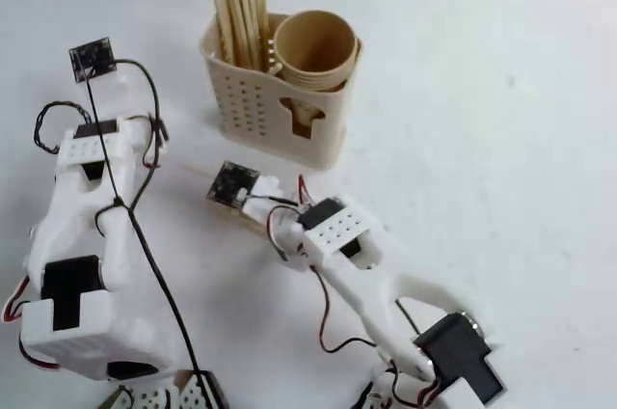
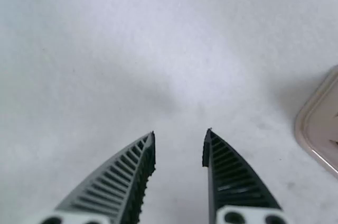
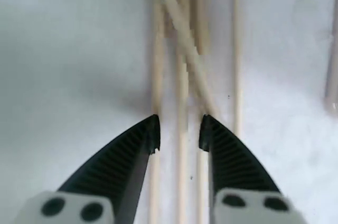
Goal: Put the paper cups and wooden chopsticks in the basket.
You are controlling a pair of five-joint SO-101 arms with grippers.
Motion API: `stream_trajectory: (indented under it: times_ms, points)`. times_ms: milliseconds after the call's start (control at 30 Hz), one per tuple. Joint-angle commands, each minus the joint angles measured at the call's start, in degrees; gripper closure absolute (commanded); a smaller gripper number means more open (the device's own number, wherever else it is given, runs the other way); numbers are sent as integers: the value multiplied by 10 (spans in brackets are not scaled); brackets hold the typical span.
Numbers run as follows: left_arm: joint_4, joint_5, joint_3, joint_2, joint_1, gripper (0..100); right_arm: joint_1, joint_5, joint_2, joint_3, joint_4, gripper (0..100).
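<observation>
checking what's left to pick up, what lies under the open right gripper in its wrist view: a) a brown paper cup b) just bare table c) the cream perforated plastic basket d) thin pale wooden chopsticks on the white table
d: the right gripper stands open over several thin pale wooden chopsticks lying crossed on the white table, while the brown paper cups sit stacked in the cream perforated plastic basket.

A fixed camera high over the near edge looks down across the white table (image 1: pixel 501 91). Both wrist cameras point down close to it; the left one shares a corner of the cream perforated plastic basket (image 2: pixel 321 129).
</observation>
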Motion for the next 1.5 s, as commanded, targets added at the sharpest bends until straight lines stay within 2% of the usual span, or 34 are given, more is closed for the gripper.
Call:
stream_trajectory:
  times_ms: [0, 100, 233, 400, 700, 900, 1067, 1133, 1267, 1367, 1467]
  points:
    - [-7, -8, -8, -17, 6, 835, -6, 0, -24, 9, -47, 793]
    - [-6, -8, -8, -17, 6, 835, 7, 4, -32, 10, -54, 786]
    - [-7, -8, -8, -17, 6, 835, 14, 77, -62, 7, -7, 786]
    - [-10, -8, -8, -17, 6, 835, 35, 80, -94, -47, 31, 786]
    - [-8, -8, -8, -17, 6, 835, 58, 84, 87, -155, 7, 786]
    - [-10, -8, -8, -17, 7, 835, 87, 84, 124, -154, -9, 786]
    - [-10, -8, -8, -17, 6, 835, 82, 84, 156, -153, -9, 789]
    - [-10, -8, -8, -17, 6, 835, 77, 85, 174, -156, -9, 828]
    - [-8, -8, -8, -17, 6, 835, 75, 80, 176, -162, -6, 975]
    - [-8, -8, -8, -17, 6, 835, 79, 77, 160, -161, 2, 971]
    - [-10, -8, -8, -17, 6, 835, 74, 39, 121, -161, 37, 983]
